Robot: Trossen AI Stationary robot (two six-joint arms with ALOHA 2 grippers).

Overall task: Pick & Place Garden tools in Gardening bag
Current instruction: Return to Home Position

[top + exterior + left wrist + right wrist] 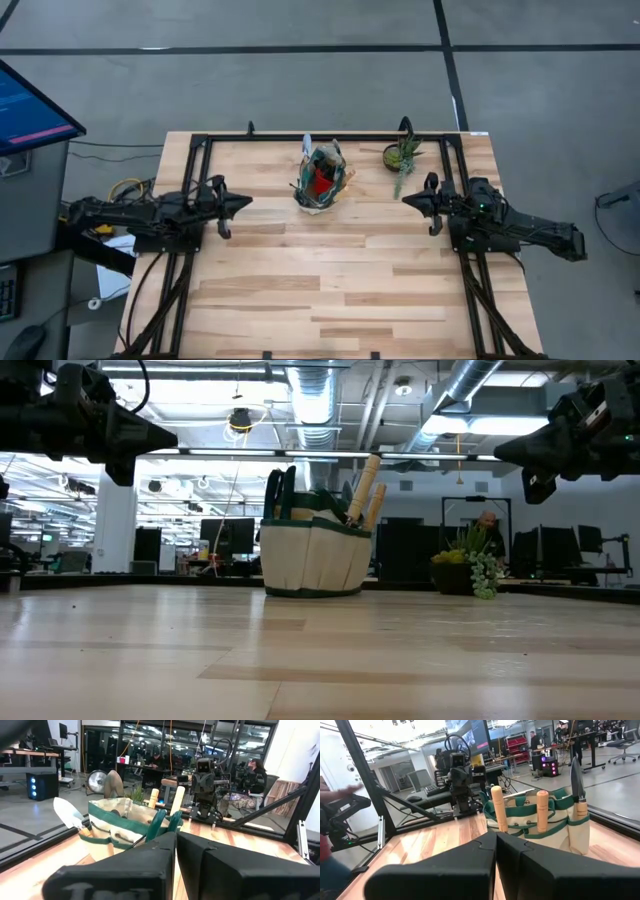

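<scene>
The cream and green gardening bag (321,180) stands upright on the table's far middle, with tools standing in it. Two light wooden handles (364,490) and dark green handles (281,488) stick out of its top, a silver trowel blade (70,815) shows at its side, and a red piece (320,184) lies inside. My left gripper (243,201) hangs shut and empty above the table, left of the bag. My right gripper (410,200) hangs shut and empty to the bag's right. Both are well clear of the table in the low view.
A small potted green plant (400,157) stands at the far right, close to my right gripper. A black frame (330,135) runs along the table's far and side edges. The near half of the wooden table (330,300) is bare. People sit in the room beyond.
</scene>
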